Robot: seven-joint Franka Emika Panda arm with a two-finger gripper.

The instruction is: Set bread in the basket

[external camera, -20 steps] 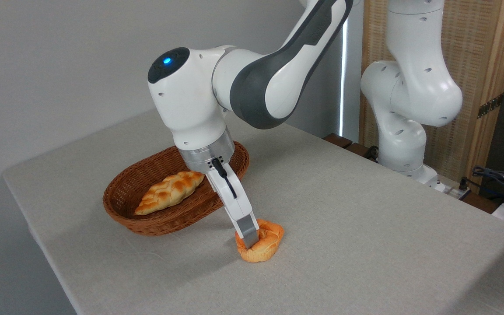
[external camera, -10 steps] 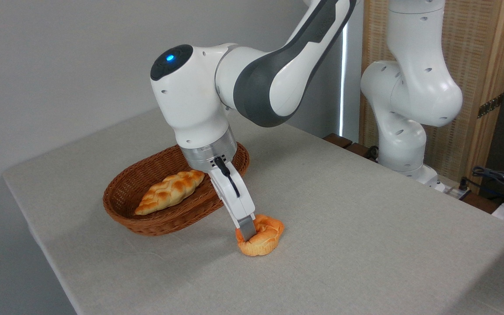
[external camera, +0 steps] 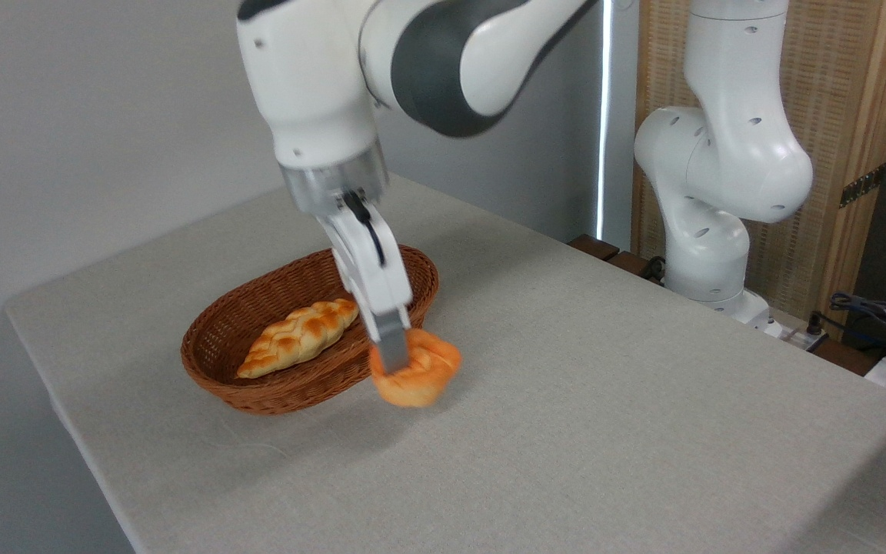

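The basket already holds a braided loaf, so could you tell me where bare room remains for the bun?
Inside the basket, the braided loaf fills the left and middle. The right end, under the end effector holding the bun, looks bare. The table is open right of the bun and in front of the basket.

Basket (external camera: 274, 385) woven wicker; table (external camera: 604, 431) matt rough cloth; arm (external camera: 720, 154) glossy white plastic.

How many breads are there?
2. The braided loaf lies in the basket. The round bun hangs in the gripper beside the basket's rim.
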